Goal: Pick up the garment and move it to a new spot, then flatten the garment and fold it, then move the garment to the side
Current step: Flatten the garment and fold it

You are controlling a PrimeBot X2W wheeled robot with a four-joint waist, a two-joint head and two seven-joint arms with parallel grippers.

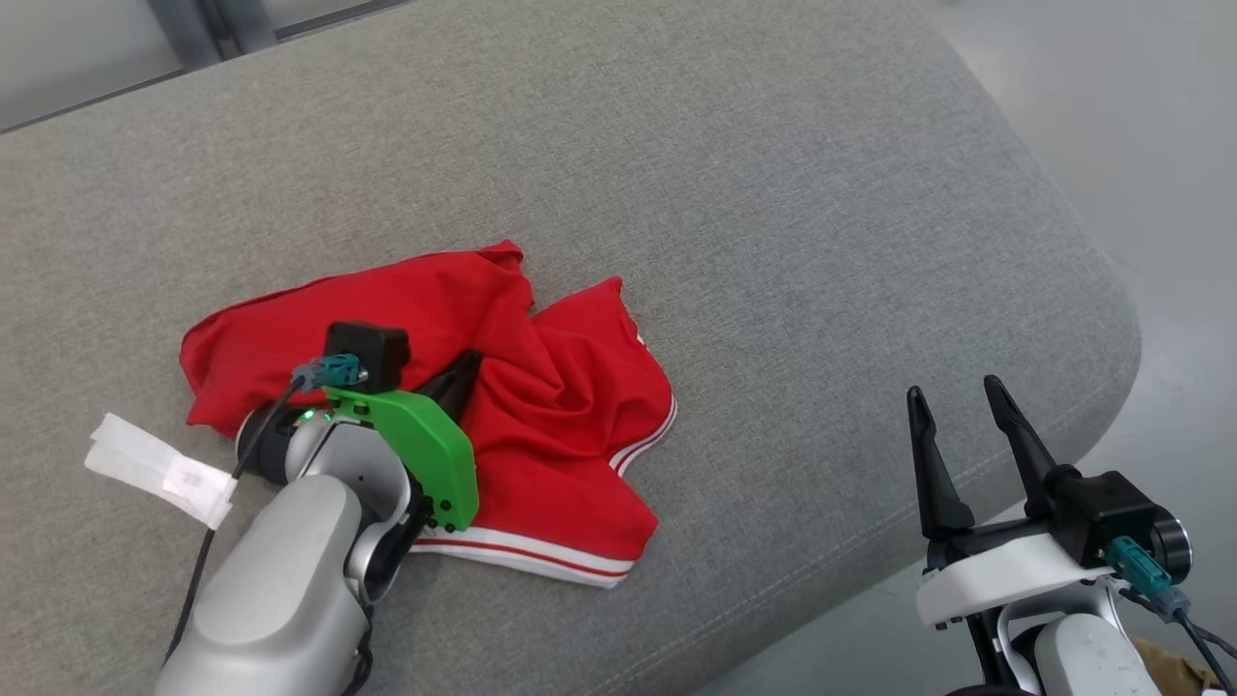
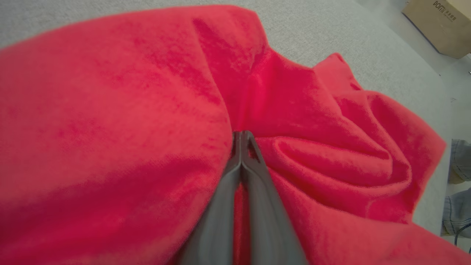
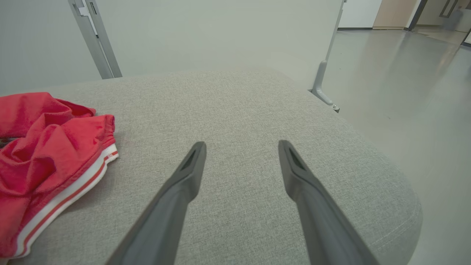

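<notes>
- Head view: the garment [image 1: 541, 406], red with white-striped hems, lies crumpled on the near left part of the grey cushion [image 1: 773, 242].
- Head view: the left fingers [image 1: 462, 377] are driven into the folds at the middle of the heap. The right fingers [image 1: 1005, 416] stand spread and empty over the cushion, just inside its near right edge, well apart from the cloth.
- Left wrist view: the left fingers [image 2: 241, 147] are pressed together in a crease of the garment [image 2: 110, 110], and a strip of red shows between them lower down. Judged state: clamped on a fold of cloth.
- Left wrist view: bare cushion [image 2: 331, 33] lies beyond the heap. How many layers are pinched cannot be told.
- Right wrist view: the right fingers [image 3: 195, 158] are wide apart, holding nothing, above bare cushion [image 3: 239, 103]. The garment [image 3: 48, 147] sits toward the cushion's left side.
- Step in hand, as judged: the pick-up that precedes the move.
- Procedure: raise the left arm straight up and slowly, and confirm the whole heap leaves the cushion before travelling sideways.
- Procedure: carry it to the bare middle of the cushion and set it down away from the rounded edges.
- Caution: a central pinch lets the hems trail and drag, so lift high enough to clear them.
</notes>
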